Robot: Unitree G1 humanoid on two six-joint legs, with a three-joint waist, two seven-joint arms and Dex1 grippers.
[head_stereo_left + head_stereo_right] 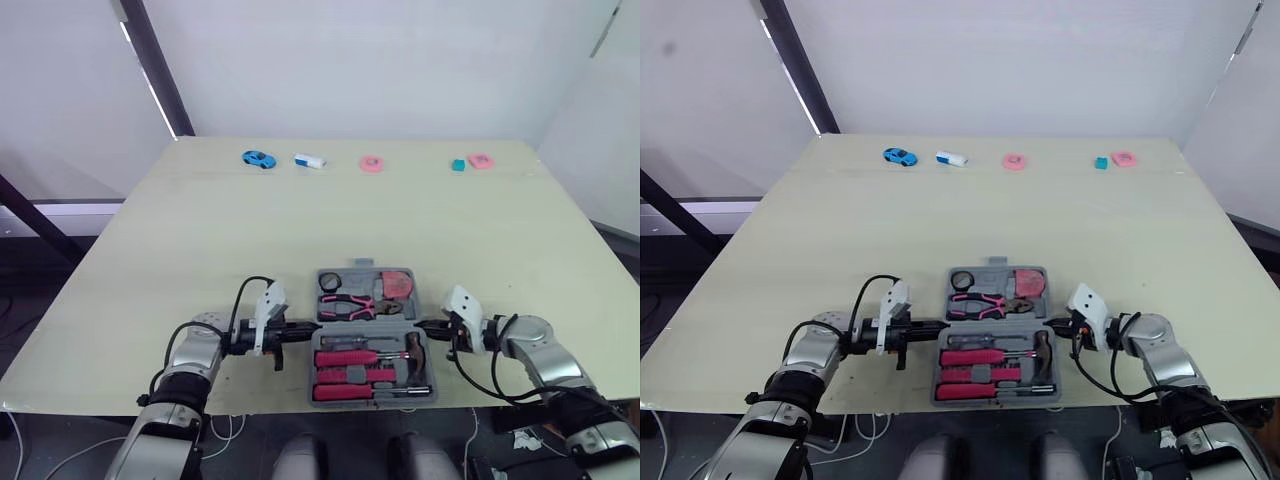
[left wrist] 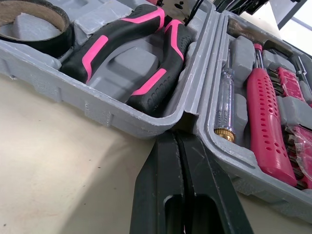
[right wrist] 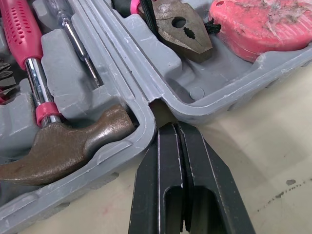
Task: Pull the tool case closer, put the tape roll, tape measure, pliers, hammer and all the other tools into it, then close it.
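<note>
Head view: the open grey plastic tool case [image 1: 360, 272] sits at the near edge of the pale desk [image 1: 300, 220], with tools bedded in both halves. Its hinge line runs side to side. My left fingers [image 1: 290, 338] are at one end and my right fingers [image 1: 432, 327] at the other, equally near.

Left wrist view: the fingers are pressed together with their tips at the hinge notch, and the pink-and-black pliers [image 2: 131, 53] lie in the far half.

Right wrist view: the fingers are likewise together at the notch, beside the brown-headed hammer [image 3: 63, 151].

I judge that closing means folding one half over that axis.
</note>
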